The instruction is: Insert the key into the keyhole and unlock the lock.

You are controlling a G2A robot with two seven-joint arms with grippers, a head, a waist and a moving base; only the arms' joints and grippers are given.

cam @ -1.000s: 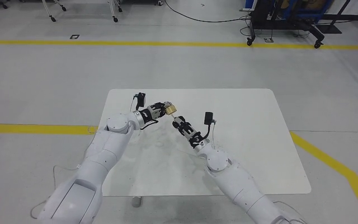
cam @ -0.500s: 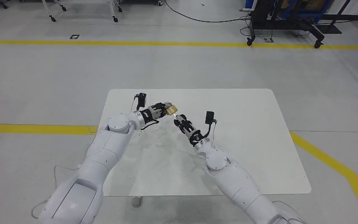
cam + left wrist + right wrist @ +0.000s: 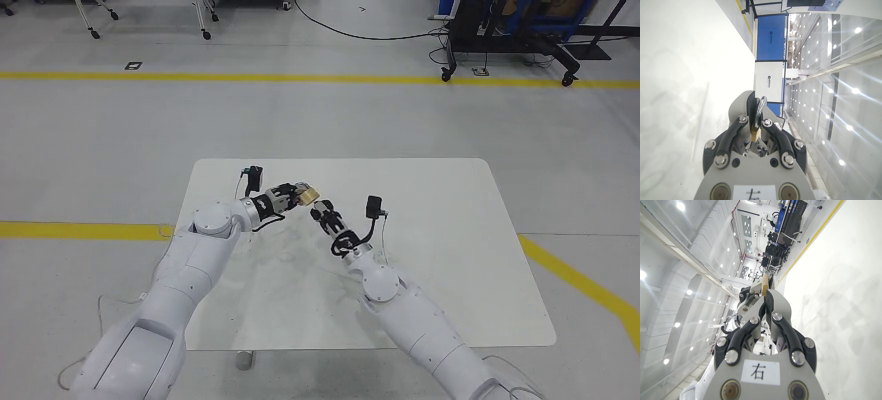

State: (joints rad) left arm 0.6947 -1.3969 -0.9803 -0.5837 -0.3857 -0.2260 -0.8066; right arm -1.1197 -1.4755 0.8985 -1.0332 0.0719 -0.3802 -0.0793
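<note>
A brass padlock (image 3: 307, 194) with a silver shackle is held above the white table (image 3: 450, 270), with my left gripper (image 3: 291, 193) shut on it. In the left wrist view its brass body (image 3: 755, 134) and shackle sit between the fingers of the left gripper (image 3: 756, 106). My right gripper (image 3: 320, 210) stands just below and right of the lock, nearly touching it. In the right wrist view the right gripper (image 3: 766, 294) is shut, and the key between its pads is almost hidden. The lock's brass edge (image 3: 764, 283) lies just past its fingertips.
Both arms meet over the table's left-centre part. Bare tabletop lies to the right and front. Yellow floor lines (image 3: 300, 77) and carts (image 3: 510, 40) stand far beyond the table.
My right gripper has moved a little towards the padlock, still just short of it. The left arm and lock have stayed in place.
</note>
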